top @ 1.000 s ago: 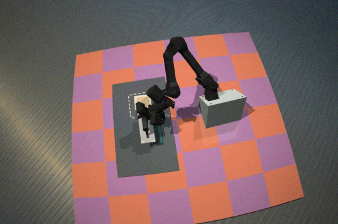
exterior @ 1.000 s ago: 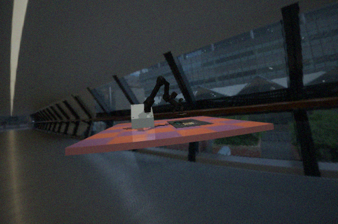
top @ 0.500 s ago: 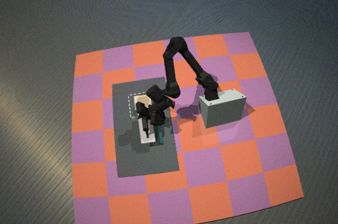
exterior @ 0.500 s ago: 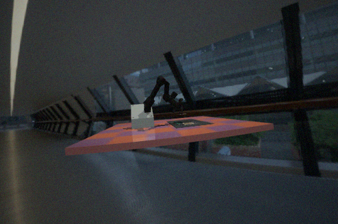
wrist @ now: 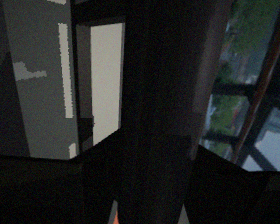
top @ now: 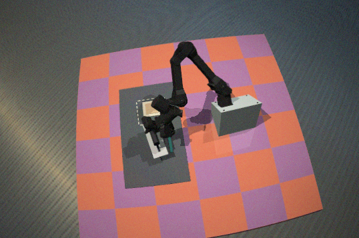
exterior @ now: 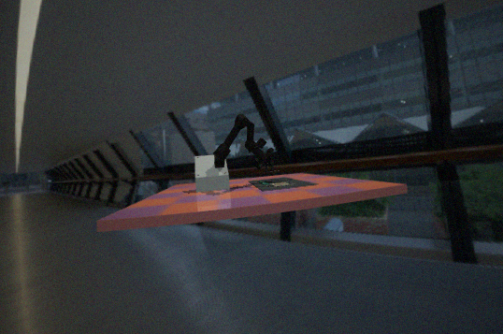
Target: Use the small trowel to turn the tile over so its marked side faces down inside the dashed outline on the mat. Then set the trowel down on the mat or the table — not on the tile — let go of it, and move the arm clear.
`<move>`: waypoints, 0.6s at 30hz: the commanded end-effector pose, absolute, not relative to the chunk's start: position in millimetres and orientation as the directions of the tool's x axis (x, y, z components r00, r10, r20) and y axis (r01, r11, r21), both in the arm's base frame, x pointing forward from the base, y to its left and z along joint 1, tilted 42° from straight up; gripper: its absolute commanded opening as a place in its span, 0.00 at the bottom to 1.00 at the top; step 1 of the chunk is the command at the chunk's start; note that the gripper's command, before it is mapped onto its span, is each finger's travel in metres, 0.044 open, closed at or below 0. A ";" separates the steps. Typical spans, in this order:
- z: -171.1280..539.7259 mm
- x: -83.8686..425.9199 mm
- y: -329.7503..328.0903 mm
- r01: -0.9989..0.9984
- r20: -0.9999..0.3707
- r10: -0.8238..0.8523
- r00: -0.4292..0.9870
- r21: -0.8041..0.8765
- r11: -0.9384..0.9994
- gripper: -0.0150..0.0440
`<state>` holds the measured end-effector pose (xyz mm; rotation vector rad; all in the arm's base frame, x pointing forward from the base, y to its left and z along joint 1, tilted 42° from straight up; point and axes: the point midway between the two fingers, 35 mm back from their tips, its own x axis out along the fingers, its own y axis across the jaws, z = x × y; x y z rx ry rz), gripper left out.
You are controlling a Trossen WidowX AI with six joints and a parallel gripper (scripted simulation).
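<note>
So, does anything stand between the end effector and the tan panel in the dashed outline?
From above, the held trowel's pale blade reaches from under the end effector away from the tan panel. The arm hides the rest; clearance is unclear.

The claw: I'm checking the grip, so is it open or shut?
Shut on the trowel, apparently: the wrist view shows a dark handle-like shaft between the claw's fingers.

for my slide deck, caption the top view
A black arm reaches over a dark mat on an orange-and-purple checkered table
</note>
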<state>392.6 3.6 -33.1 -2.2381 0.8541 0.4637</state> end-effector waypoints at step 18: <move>-84.5 428.9 38.8 -0.606 -0.738 -0.268 0.619 -0.232 -0.761 0.25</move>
